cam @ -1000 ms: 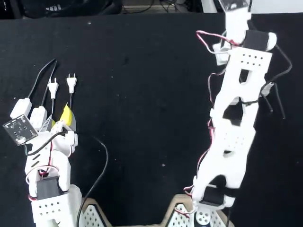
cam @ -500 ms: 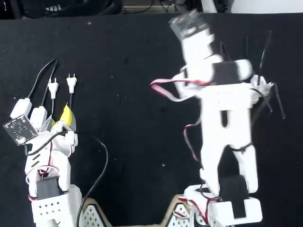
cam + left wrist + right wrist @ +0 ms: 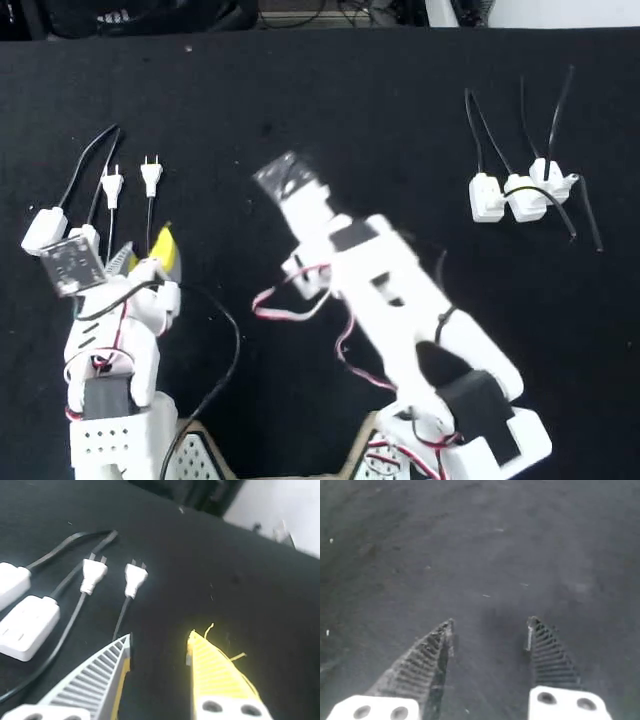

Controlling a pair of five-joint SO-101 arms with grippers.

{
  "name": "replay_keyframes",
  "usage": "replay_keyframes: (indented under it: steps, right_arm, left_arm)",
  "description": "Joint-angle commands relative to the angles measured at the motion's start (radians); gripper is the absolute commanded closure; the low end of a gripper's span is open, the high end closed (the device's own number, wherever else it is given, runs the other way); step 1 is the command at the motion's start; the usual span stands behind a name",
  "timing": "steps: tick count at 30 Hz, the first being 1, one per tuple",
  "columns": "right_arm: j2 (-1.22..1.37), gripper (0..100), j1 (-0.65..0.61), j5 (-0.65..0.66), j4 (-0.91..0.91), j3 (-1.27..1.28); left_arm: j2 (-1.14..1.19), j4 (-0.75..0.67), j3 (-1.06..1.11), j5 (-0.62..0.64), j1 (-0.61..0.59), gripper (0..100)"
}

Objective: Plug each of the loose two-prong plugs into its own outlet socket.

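We log 2 plugs (image 3: 93,574) side by side just ahead of the left gripper (image 3: 159,639), its jaws parted wide and empty. We find the right gripper (image 3: 491,622) equally wide, empty, over the black table (image 3: 495,540).

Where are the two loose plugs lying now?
In the high view, the loose plugs lie side by side at the table's left, just beyond the left gripper, beside two white sockets.

My left arm (image 3: 110,345) sits folded, left hand (image 3: 160,637) spread wide; my right arm (image 3: 400,300) angles toward centre, right hand (image 3: 492,622) likewise spread.
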Motion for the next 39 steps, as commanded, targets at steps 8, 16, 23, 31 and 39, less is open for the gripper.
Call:
replay_keyframes:
  steps: [8,16,23,31,39]
  right_arm:
    - [-0.050,79.0,-0.049,-0.012,-0.180,0.093]
    - [-0.097,79.0,-0.048,-0.094,-0.255,0.153]
    - [-0.266,79.0,-0.052,-0.095,-0.413,0.338]
    - [-0.280,79.0,-0.054,-0.095,-0.517,0.403]
    - [-0.280,79.0,-0.054,-0.095,-0.517,0.404]
  left_arm:
    - [0.008,0.081,-0.125,-0.087,0.051,81]
    - [0.137,0.169,-0.302,-0.095,0.045,81]
    - [0.572,0.187,-0.556,-0.186,0.018,81]
    - [0.977,0.196,-0.816,-0.347,-0.203,81]
    - [1.316,0.195,-0.975,-0.635,-0.338,81]
